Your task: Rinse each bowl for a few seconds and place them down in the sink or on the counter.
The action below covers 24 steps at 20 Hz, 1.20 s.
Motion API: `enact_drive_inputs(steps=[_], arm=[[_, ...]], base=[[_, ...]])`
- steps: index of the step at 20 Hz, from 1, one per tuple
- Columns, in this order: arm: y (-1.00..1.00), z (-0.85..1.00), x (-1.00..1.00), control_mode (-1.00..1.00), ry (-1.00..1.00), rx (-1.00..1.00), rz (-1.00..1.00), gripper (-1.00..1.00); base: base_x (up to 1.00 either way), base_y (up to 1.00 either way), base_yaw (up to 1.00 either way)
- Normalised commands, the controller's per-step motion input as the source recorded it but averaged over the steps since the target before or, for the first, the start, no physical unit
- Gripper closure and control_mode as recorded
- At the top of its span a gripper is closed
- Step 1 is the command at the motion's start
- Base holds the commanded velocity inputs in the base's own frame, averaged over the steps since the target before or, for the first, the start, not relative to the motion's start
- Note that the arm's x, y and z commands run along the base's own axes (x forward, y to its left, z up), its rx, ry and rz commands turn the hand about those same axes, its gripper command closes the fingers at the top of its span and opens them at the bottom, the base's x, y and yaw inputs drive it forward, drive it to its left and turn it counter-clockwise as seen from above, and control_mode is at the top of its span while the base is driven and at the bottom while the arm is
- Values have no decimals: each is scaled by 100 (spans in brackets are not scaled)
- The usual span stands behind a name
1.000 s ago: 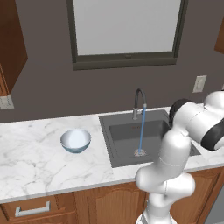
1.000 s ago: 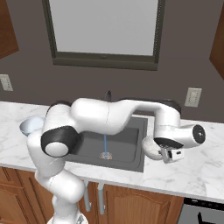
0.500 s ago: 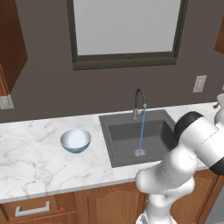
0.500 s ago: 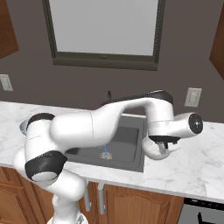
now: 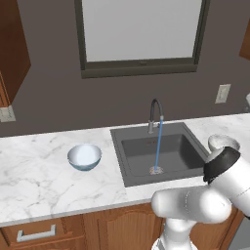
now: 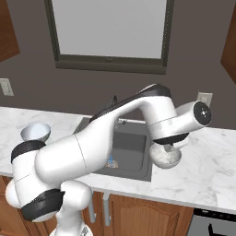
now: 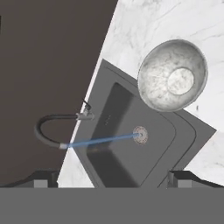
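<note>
the arm has swung right over the speckled bowl beside the sink; gripper spread, holding nothing. water runs, blue bowl waits.

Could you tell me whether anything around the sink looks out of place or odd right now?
Only one thing: the faucet is running into the sink with no bowl under the stream. The blue bowl and speckled bowl both sit upright on the counter.

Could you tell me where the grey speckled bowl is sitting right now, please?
The grey speckled bowl sits upright on the marble counter just right of the sink, under the arm's wrist in the right base view.
</note>
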Motion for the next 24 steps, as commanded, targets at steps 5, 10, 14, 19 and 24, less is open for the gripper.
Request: enact_drive_inputs(steps=[5, 10, 14, 19, 24], arm=[[42, 44, -29, -100, -1, -9, 0, -100], [40, 38, -29, -100, -3, -9, 0, -100], [37, 29, -31, -100, -4, -9, -1, -100], [44, 32, -19, -100, -3, -12, 0, -100], [33, 46, 0, -100, 1, -13, 5, -100]], base=[[0, 0, 0], [0, 0, 0], [0, 0, 0], [0, 0, 0], [0, 0, 0]])
